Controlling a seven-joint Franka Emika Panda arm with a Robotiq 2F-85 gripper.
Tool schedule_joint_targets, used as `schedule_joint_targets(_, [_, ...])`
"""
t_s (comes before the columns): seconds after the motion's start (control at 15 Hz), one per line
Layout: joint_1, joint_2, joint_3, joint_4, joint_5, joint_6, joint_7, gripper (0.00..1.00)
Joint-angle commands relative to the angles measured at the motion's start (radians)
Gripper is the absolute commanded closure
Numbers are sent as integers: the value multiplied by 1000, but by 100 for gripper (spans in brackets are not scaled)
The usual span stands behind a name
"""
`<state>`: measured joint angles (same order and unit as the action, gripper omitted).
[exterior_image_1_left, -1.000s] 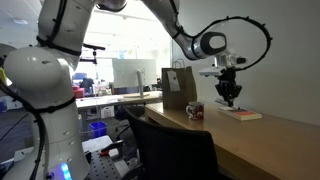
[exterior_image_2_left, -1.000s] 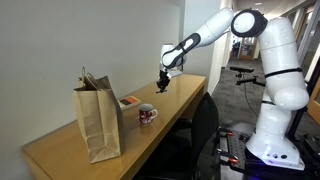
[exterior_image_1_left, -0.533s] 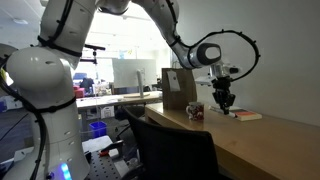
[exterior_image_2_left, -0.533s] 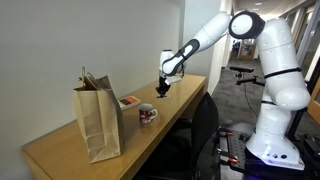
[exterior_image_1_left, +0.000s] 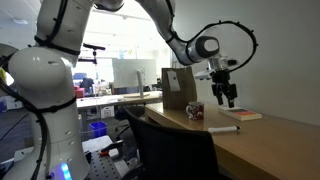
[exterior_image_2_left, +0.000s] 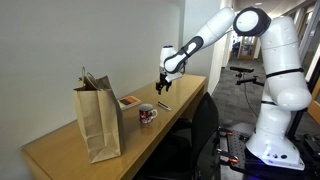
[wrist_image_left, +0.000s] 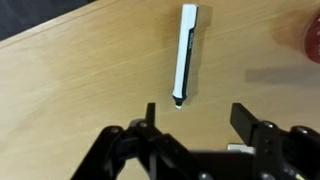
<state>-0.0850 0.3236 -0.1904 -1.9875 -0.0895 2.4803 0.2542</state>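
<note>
A white marker with a dark tip (wrist_image_left: 184, 55) lies flat on the wooden table (wrist_image_left: 70, 90), just ahead of my gripper (wrist_image_left: 195, 112). The jaws stand wide apart with nothing between them. In both exterior views the gripper (exterior_image_1_left: 224, 97) (exterior_image_2_left: 163, 86) hangs a little above the table, and the marker (exterior_image_1_left: 224, 129) (exterior_image_2_left: 163, 104) rests on the wood below it, untouched.
A red-patterned mug (exterior_image_1_left: 195, 111) (exterior_image_2_left: 147, 115) stands close by, with a brown paper bag (exterior_image_1_left: 178, 88) (exterior_image_2_left: 99, 123) beyond it. A flat red-and-white book (exterior_image_1_left: 244, 114) (exterior_image_2_left: 128, 102) lies near the wall. A black chair (exterior_image_1_left: 170, 150) sits at the table's front edge.
The gripper opened. The marker now lies free on the table below it.
</note>
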Motion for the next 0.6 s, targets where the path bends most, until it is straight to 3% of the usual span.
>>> schedule_joint_targets(0.0, [-2,-151,35,-52,34,-198,-70,0])
schedule_joint_targets(0.2, [5,-249,64,-40,32,-375,-112,0])
schedule_joint_targets(0.53, [17,-336,101,-25,18,-472,-138,0])
